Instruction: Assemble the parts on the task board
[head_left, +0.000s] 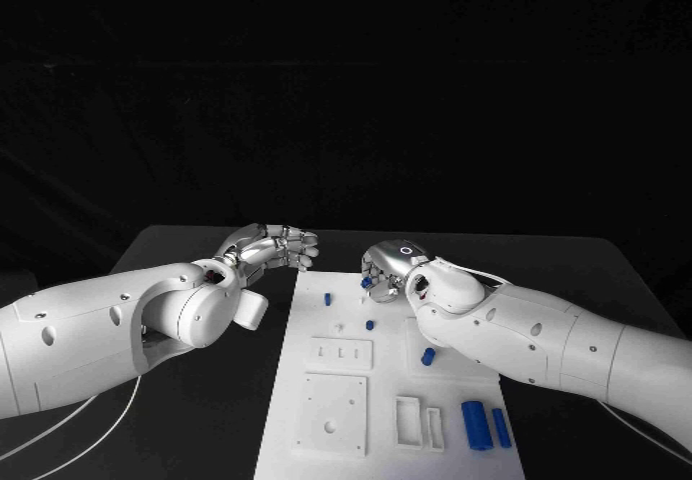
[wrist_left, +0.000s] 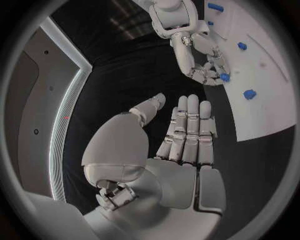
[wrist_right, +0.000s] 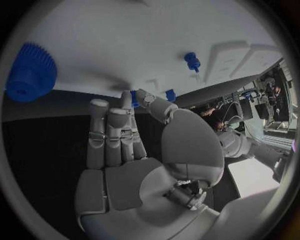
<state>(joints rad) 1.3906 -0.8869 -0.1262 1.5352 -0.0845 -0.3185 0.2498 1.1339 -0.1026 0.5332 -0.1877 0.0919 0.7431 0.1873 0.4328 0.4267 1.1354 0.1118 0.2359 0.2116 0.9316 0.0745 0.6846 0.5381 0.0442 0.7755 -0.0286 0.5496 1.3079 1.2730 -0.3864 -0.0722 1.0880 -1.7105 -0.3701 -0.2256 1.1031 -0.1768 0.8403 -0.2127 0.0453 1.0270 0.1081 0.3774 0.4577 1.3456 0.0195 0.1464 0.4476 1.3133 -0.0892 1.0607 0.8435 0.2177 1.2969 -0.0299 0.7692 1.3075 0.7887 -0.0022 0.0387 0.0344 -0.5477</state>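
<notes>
Right silver many-fingered hand (head_left: 392, 268): held over the far end of the white rectangular task board (head_left: 325, 405), fingertips closed on a small blue plastic part (wrist_left: 224, 77); the pinch is seen in the left wrist view. Left silver hand (head_left: 270, 247): hovering just beside the board's far left corner over the black table (head_left: 173, 250), fingers partly curled and together, nothing held. Step judged in hand: fetching or seating a small part at the far end; opening the fingers to release it is called for next. Board contents: small blue pegs (head_left: 329, 298) upright, a blue cylinder (head_left: 475, 424) lying near the front edge, white recessed blocks (head_left: 340, 355).
</notes>
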